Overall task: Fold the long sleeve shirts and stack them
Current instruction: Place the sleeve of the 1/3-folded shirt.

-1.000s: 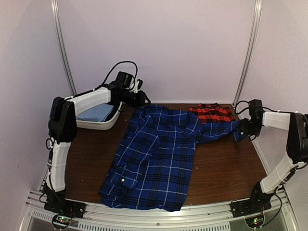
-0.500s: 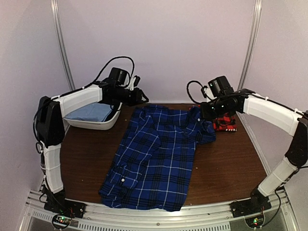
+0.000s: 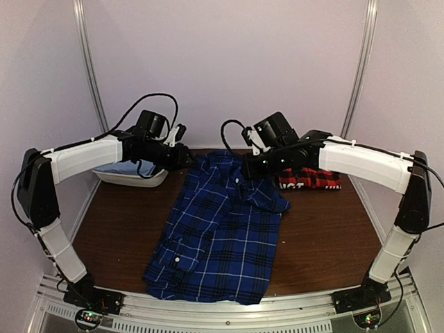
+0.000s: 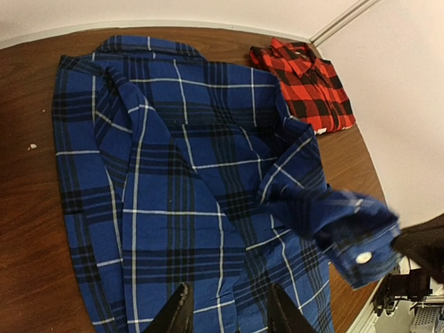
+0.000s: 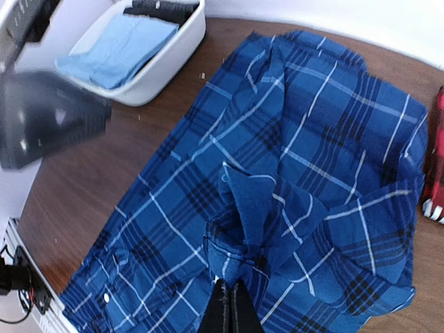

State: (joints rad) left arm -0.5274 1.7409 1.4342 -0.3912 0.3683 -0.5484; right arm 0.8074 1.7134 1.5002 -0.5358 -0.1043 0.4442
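Fingers (image 5: pixel 218 313) of the right gripper (image 5: pixel 227 305) are pinched tight on the sleeve of the dark blue plaid shirt (image 3: pixel 222 236), holding its cuff (image 4: pixel 357 243) up above the shirt's chest. The shirt lies spread on the table (image 3: pixel 326 236), collar at the far end. The left gripper (image 4: pixel 227 313) hovers at the shirt's far corner, fingers parted, gripping nothing. The red-and-black shirt (image 3: pixel 312 179) lies folded just right of the blue shirt's collar, and a white bin (image 3: pixel 132 180) sits left of it.

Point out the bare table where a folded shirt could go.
Bare table right of the blue shirt, nearer than the red shirt; more left of the blue shirt, nearer than the bin. The back is crowded: bin, both shirts, left gripper, right gripper.
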